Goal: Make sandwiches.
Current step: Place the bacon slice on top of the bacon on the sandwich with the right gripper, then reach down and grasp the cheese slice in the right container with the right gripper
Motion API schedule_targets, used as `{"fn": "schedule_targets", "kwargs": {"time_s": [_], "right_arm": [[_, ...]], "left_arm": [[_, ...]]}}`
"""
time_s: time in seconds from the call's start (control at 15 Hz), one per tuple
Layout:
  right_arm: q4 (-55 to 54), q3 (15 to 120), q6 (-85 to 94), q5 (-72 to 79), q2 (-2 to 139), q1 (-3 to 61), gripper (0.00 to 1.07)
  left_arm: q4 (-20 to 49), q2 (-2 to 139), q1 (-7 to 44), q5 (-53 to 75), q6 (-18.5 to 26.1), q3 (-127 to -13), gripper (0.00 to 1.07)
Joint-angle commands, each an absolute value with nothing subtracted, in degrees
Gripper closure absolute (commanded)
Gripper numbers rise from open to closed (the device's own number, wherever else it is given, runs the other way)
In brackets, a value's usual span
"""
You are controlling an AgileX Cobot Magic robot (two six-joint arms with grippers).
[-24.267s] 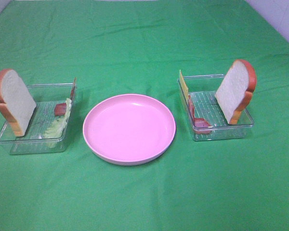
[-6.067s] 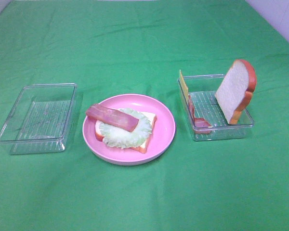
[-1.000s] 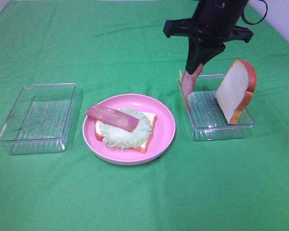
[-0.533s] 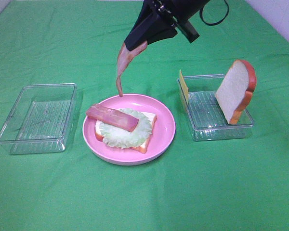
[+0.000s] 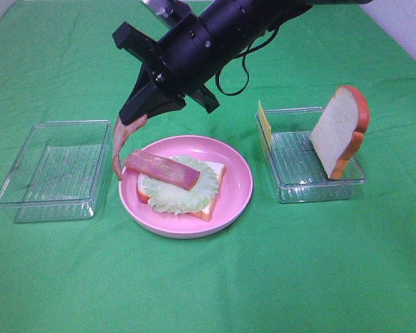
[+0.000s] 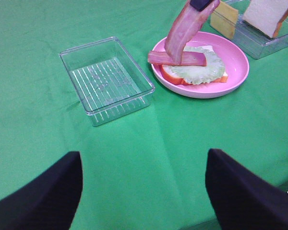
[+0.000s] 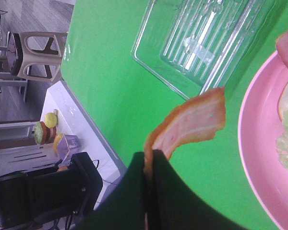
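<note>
Right gripper [image 5: 133,119]: clamped on bacon strip [image 5: 117,149].
Strip: hangs straight below the gripper, by the plate [image 5: 239,187] rim.
Change: half a second ago it hung over the far rim; now lower and further left.

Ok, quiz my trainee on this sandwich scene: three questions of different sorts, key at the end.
1. True or false: the clear plastic rectangular tray on the left holds a white bread slice.
2. The right gripper is shut on: A) thin yellow cheese square, B) hanging pink-red bacon strip, C) white bread slice.
3. Fill in: on the round pink plate, the flat bacon strip lies directly on the pale green ____.
Key: 1 false; 2 B; 3 lettuce.
</note>
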State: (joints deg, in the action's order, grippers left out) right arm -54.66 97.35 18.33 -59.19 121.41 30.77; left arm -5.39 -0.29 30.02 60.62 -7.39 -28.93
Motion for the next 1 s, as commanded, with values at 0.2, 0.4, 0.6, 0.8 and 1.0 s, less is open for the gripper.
{"fn": "schedule_targets", "kwargs": {"time_s": [0.2, 0.4, 0.6, 0.8, 1.0], "right_arm": [[-44.75, 97.80, 13.12, -55.35, 125.48, 31.05, 1.07], [-30.60, 97.80, 2.92, -53.86, 125.42, 31.05, 1.07], [-24.75, 97.80, -1.43, -53.92, 125.42, 31.05, 0.83], [-23.55, 97.80, -1.38, -54.03, 125.42, 31.05, 0.43], [-19.14, 98.09, -1.49, -55.86, 123.30, 31.05, 0.35]], "left_arm": [[-5.04, -0.74, 29.91, 59.99, -7.28, -28.65, 0.37], [-5.04, -0.74, 29.91, 59.99, -7.28, -28.65, 0.37], [-5.04, -0.74, 29.91, 59.99, -7.28, -28.65, 0.37], [-5.04, -0.74, 29.91, 59.99, -7.28, -28.65, 0.37], [-5.04, -0.74, 29.91, 59.99, -7.28, -28.65, 0.37]]}}
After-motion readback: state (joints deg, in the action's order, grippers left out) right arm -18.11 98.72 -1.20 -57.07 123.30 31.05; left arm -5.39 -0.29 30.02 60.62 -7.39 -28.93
